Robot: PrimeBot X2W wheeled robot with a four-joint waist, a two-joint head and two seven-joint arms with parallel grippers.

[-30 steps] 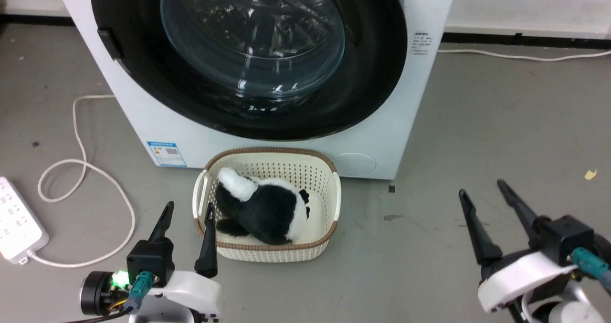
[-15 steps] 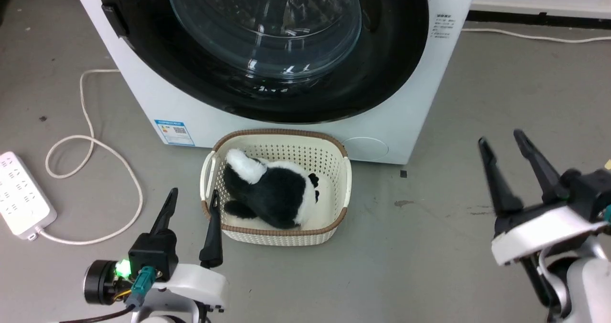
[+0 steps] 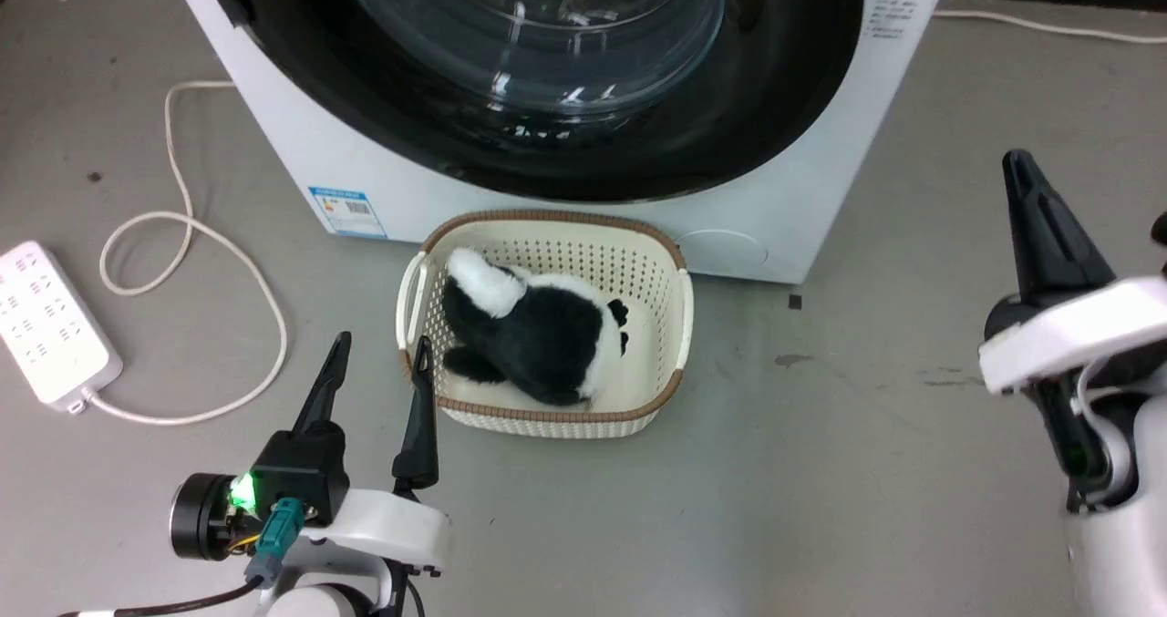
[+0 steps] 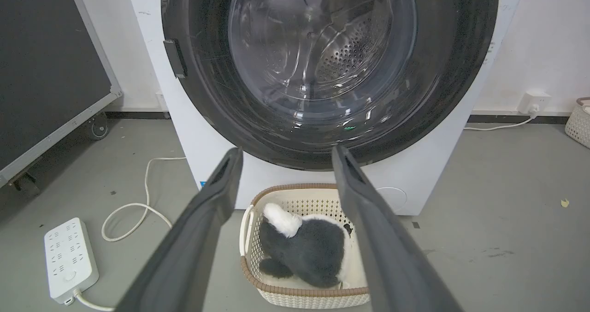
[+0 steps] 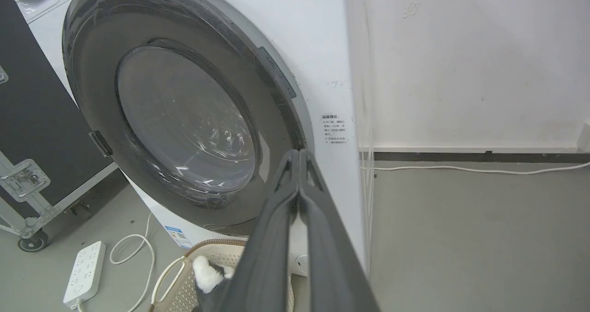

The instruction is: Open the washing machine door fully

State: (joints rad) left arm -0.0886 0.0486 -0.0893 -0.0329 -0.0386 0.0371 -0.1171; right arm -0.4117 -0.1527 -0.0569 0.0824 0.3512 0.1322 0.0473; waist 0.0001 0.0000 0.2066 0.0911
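The washing machine (image 3: 821,189) is a white box, and its glossy black round door (image 3: 565,70) with a bulging glass window lies shut against the front. A dark latch piece (image 4: 175,57) sits on the door's left rim. My left gripper (image 3: 383,339) hangs open and empty low over the floor, at the left rim of the basket; between its fingers I see the door (image 4: 322,63). My right gripper (image 3: 1018,159) is raised to the right of the machine, fingers shut on nothing. In the right wrist view its tips (image 5: 298,151) line up with the right rim of the door (image 5: 184,118).
A cream basket (image 3: 679,325) holding a black-and-white plush toy (image 3: 547,334) stands on the floor against the machine's front. A white power strip (image 3: 50,321) and its looped cable (image 3: 228,252) lie to the left. A black wheeled case (image 5: 27,118) stands left of the machine.
The right gripper has risen beside the machine and shut its fingers, which stood open before. The head camera has shifted, sliding the whole scene. The left gripper has kept its place.
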